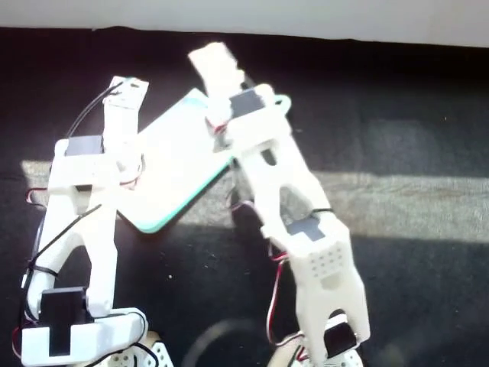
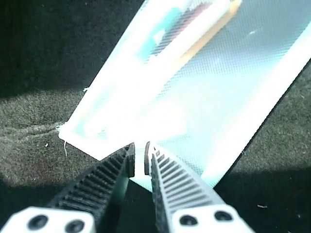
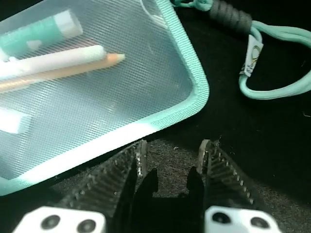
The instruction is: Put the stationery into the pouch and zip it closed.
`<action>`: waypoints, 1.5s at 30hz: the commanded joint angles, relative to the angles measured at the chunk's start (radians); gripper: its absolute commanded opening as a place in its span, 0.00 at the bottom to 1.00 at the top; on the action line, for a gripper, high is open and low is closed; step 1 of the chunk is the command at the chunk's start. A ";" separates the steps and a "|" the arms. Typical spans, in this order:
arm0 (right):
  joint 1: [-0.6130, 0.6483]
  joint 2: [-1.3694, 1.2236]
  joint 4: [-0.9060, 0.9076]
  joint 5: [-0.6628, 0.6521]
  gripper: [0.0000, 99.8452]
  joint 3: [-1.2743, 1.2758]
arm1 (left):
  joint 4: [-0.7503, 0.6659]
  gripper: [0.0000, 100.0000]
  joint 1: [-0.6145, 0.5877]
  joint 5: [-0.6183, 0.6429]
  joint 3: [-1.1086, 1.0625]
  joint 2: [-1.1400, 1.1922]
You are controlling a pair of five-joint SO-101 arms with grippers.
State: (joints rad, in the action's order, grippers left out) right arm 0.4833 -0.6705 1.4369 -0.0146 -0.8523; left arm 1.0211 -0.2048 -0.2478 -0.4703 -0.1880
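Zipping: left fingers (image 2: 170, 179), slightly apart over the pouch (image 2: 204, 97) edge at lower centre, must anchor it, so the open right fingers (image 3: 116, 174) can take the cord (image 3: 284, 33) at upper right.

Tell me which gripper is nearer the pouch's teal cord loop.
Right. The right gripper sits open just off the pouch corner beside the cord loop; the left gripper is at the pouch's far edge.
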 commanded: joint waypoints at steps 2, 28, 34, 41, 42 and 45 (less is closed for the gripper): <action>-0.183 0.004 -0.077 0.006 0.18 -0.062 | -0.186 0.06 0.010 0.063 -0.016 0.062; -0.378 -0.412 -0.361 0.000 0.18 -0.196 | 0.275 0.06 -0.010 0.184 0.381 0.516; -0.395 -0.358 -0.162 0.000 0.18 -0.409 | 0.282 0.06 -0.101 0.051 0.519 0.521; -0.395 -0.351 0.013 0.000 0.18 -0.642 | 0.279 0.06 -0.094 0.052 0.733 0.522; -0.395 -0.349 0.044 0.000 0.18 -0.674 | 0.278 0.06 -0.094 0.054 0.759 0.522; -0.398 -0.348 0.159 0.000 0.18 -0.794 | 0.276 0.06 -0.084 0.055 0.816 0.524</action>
State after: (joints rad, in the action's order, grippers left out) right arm 0.0997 -1.1078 1.5106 -0.0146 -1.5136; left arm 1.3004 -0.2923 -0.1880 0.2647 0.3399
